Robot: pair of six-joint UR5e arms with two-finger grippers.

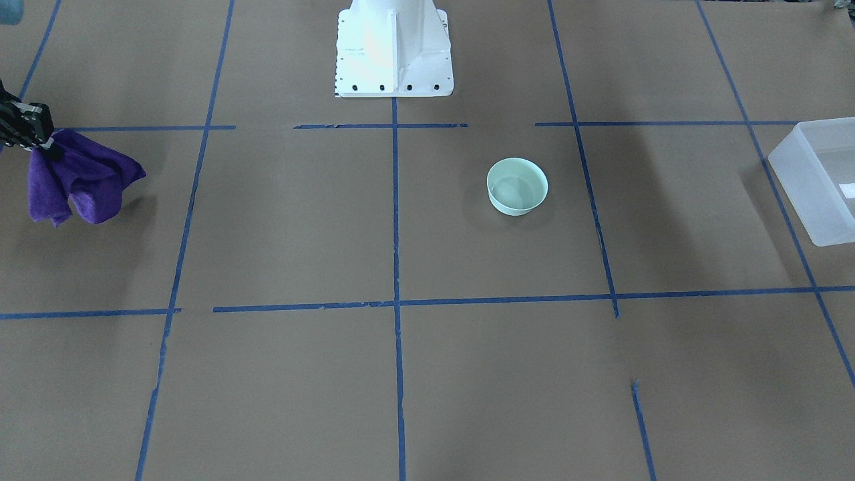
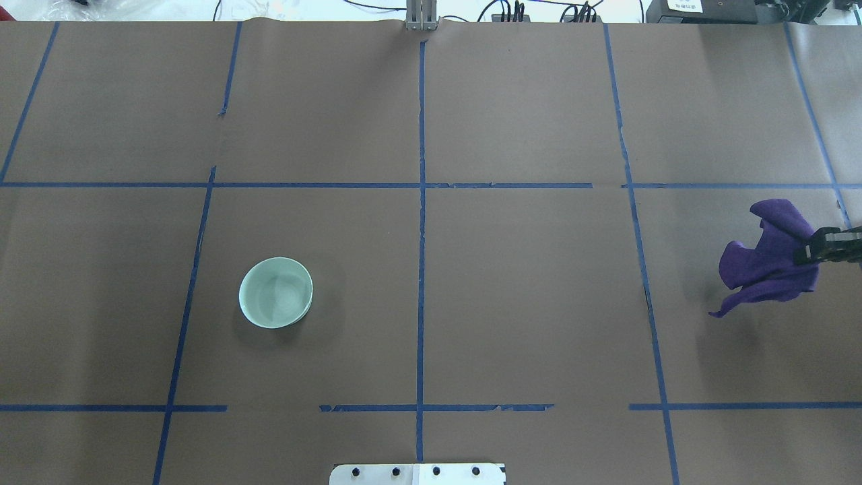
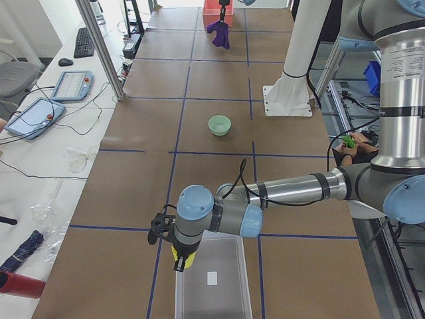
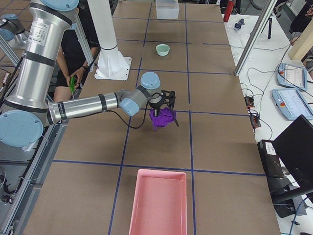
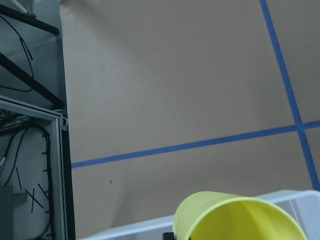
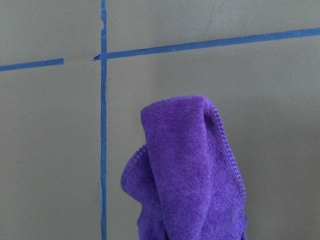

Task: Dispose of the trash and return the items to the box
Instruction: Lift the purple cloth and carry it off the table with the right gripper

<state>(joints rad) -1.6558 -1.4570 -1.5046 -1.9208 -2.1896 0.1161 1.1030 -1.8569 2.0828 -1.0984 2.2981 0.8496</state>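
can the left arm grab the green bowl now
Probably not yet: its fingers hold a small yellow plastic cup by the frosted white plastic bin; the pale mint-green round bowl itself stands unobstructed.

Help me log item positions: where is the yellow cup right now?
In the exterior left view, the yellow cup is held by the left gripper over the translucent box's edge at the table's left end.
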